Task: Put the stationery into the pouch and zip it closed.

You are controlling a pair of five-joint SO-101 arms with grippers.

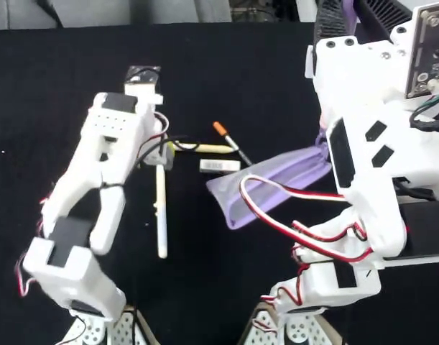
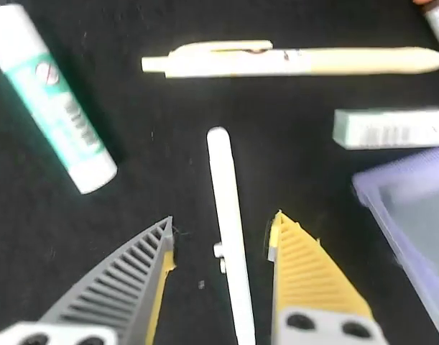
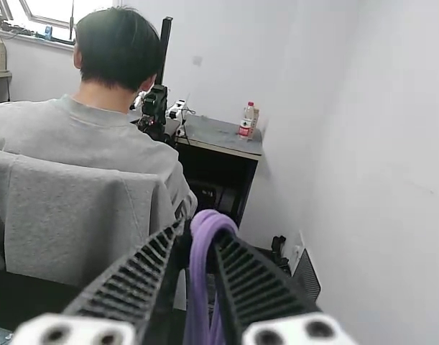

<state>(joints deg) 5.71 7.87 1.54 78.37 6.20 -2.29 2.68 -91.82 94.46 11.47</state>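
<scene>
**A:** How far had we got with the pouch (image 1: 269, 183)?

**B:** Barely started. It hung empty-looking above the worktop (image 1: 47, 86), our right pincer (image 3: 201, 233) clamped on one end.

**A:** And the stationery?

**B:** All outside: white pen (image 2: 220, 172), cream pen (image 2: 291, 61), eraser (image 2: 391, 128), glue stick (image 2: 54, 100), orange-capped marker (image 1: 226, 136). Our left pincer (image 2: 220, 228) stood apart astride the white pen. Zipping was left too.

The right gripper (image 3: 199, 233) has its fingers (image 3: 133, 280) clamped on a purple pouch (image 3: 200, 287) fold, white wall (image 3: 363, 144) behind.

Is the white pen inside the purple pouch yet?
No, out. The white pen lies between the open fingers of the left hand, outside the pouch.
</scene>
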